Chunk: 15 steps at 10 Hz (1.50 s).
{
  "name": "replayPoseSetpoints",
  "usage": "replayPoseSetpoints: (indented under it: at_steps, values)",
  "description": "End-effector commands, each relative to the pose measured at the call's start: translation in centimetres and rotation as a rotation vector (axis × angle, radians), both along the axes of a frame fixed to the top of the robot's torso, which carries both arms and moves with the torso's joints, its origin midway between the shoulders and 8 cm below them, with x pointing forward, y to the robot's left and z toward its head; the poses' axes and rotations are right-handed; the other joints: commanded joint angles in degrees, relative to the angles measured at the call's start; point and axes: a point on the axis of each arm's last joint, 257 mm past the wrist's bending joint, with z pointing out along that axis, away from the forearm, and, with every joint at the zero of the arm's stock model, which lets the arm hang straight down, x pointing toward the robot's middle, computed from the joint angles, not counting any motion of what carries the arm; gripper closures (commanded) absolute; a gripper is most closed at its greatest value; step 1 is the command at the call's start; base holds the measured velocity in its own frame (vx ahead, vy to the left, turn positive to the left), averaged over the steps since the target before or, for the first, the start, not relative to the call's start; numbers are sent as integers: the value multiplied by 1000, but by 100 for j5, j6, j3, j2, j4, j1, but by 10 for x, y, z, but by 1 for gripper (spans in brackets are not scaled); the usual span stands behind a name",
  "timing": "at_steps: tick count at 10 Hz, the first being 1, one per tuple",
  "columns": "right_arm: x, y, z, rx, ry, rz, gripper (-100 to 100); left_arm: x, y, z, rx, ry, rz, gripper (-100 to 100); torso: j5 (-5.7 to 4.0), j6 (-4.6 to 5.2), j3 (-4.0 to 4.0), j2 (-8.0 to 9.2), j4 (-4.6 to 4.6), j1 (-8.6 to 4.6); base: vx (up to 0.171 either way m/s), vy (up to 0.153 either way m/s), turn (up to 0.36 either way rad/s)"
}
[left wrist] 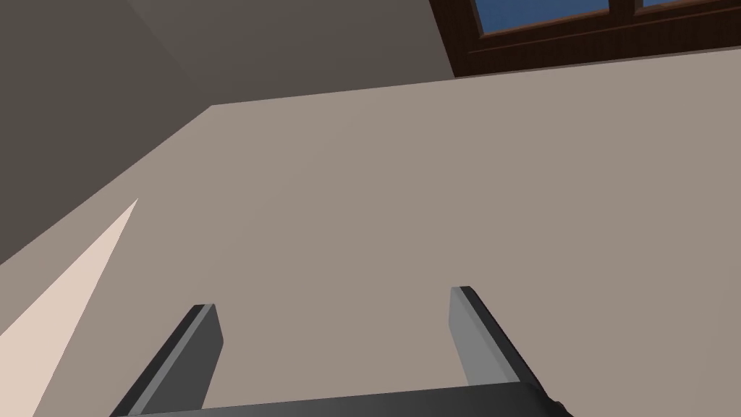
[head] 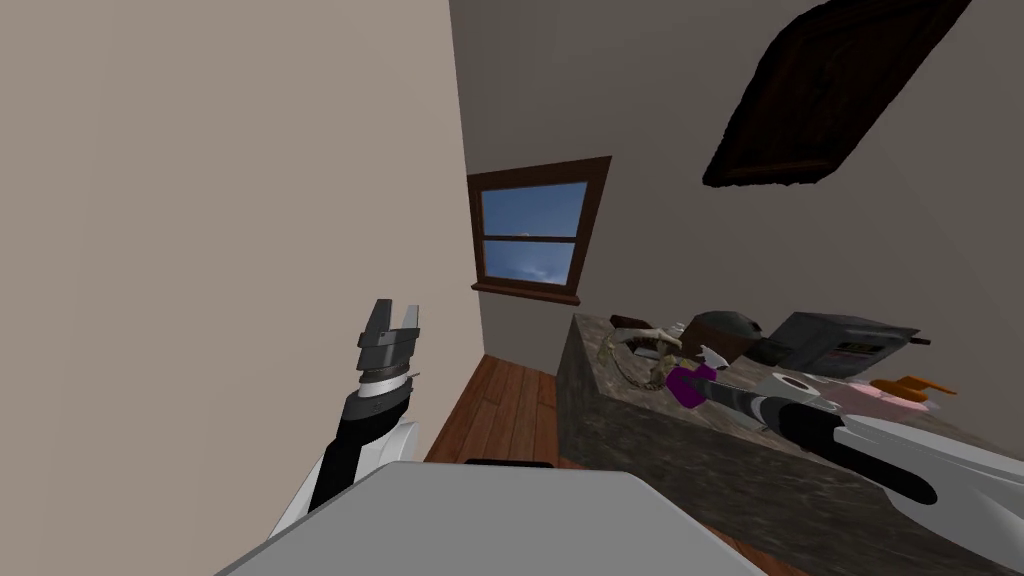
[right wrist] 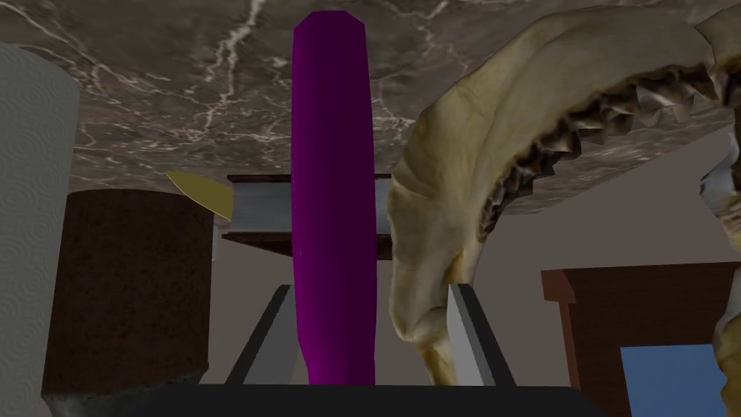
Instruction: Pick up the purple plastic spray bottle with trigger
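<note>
Item: purple spray bottle (right wrist: 333,203), on the marble worktop (head: 640,440), near its end edge on the window (head: 530,232) side.
Right claw (right wrist: 369,289): open, one finger either side of the bottle, a gap left on one side, not clamped.
Neighbours: toothed jawbone (right wrist: 463,181) just beside the bottle; paper roll (right wrist: 32,217) and brown cylinder (right wrist: 130,289) on its other side.
Left claw (head: 395,310): open, empty, raised by the wall.
Status, as I read it: approach done; closing and lifting remain.

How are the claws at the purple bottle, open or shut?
Open: the right gripper straddles the purple bottle, with a gap at one finger.
</note>
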Motion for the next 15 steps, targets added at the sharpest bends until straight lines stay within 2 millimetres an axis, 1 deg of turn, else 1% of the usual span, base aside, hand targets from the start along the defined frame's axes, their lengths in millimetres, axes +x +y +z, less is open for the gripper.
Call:
replayPoseSetpoints:
  at_steps: [1, 4, 5, 6, 8, 10, 15]
  values:
    - [0, 0, 0, 0, 0, 0, 100, 0, 0, 0, 0, 0, 0, 0, 0, 0, 0, 0, 0, 0, -5, -8, -16]
    - [-1, -2, 0, -4, 1, -3, 100, 0, 0, 0, 0, 0, 0, 0, -1, -8, -7, -11, -2, 13, 0, 0, 0]
    - [-1, -2, 0, -4, 1, -3, 0, 0, 0, 0, 0, 0, 0, 0, -1, -8, -7, -12, -2, 14, 0, 0, 0]
    - [1, 7, 0, 0, 1, 14, 100, 0, 0, 0, 0, 0, 0, 0, 0, -9, -7, -12, -2, 15, 43, 2, -147]
    - [8, 25, 3, 1, 1, 73, 100, 0, 0, 0, 0, 0, 0, 0, 0, 7, -18, -32, -7, 16, 129, 9, -319]
    - [14, 42, 5, 1, 1, 132, 100, 0, 0, 0, 0, 0, 0, 0, 0, 1, -33, -57, -13, 18, 135, 12, -313]
    - [26, 88, 13, -1, -2, 281, 100, 0, 0, 0, 0, 0, 0, 0, 7, -8, -33, -57, -12, 33, 135, 37, -291]
